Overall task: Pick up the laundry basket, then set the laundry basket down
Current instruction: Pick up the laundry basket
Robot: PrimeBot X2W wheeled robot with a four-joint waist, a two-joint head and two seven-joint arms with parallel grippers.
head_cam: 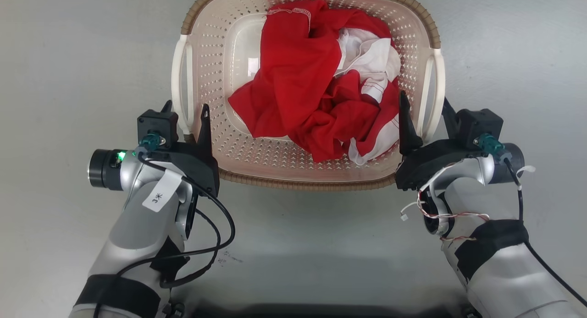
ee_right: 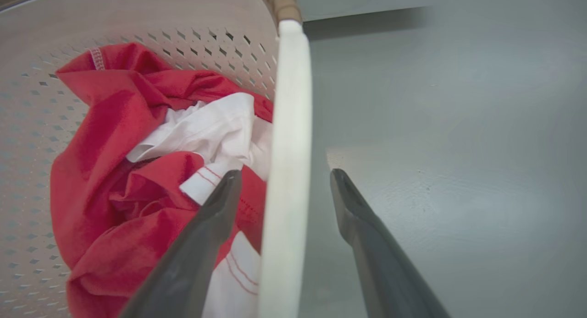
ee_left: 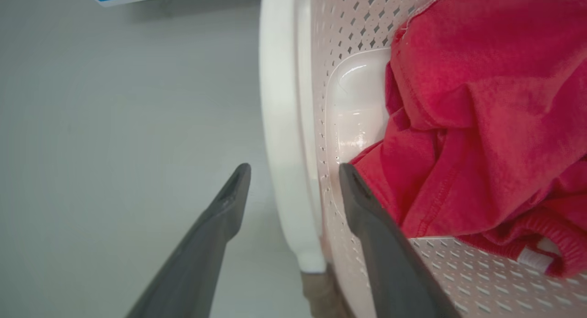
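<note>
The left gripper (head_cam: pixel 185 106) and right gripper (head_cam: pixel 424 98) each hold their fingers wide, one inside the wall and one outside, straddling the left handle (head_cam: pixel 175 79) and right handle (head_cam: pixel 440 79) without clamping. The laundry basket (head_cam: pixel 312 185) sits on the grey floor (head_cam: pixel 69 57) just ahead. In my judgement both should close evenly on the white bars before lifting, so the red and white clothes (head_cam: pixel 316 93) heaped rightward do not tip it.
</note>
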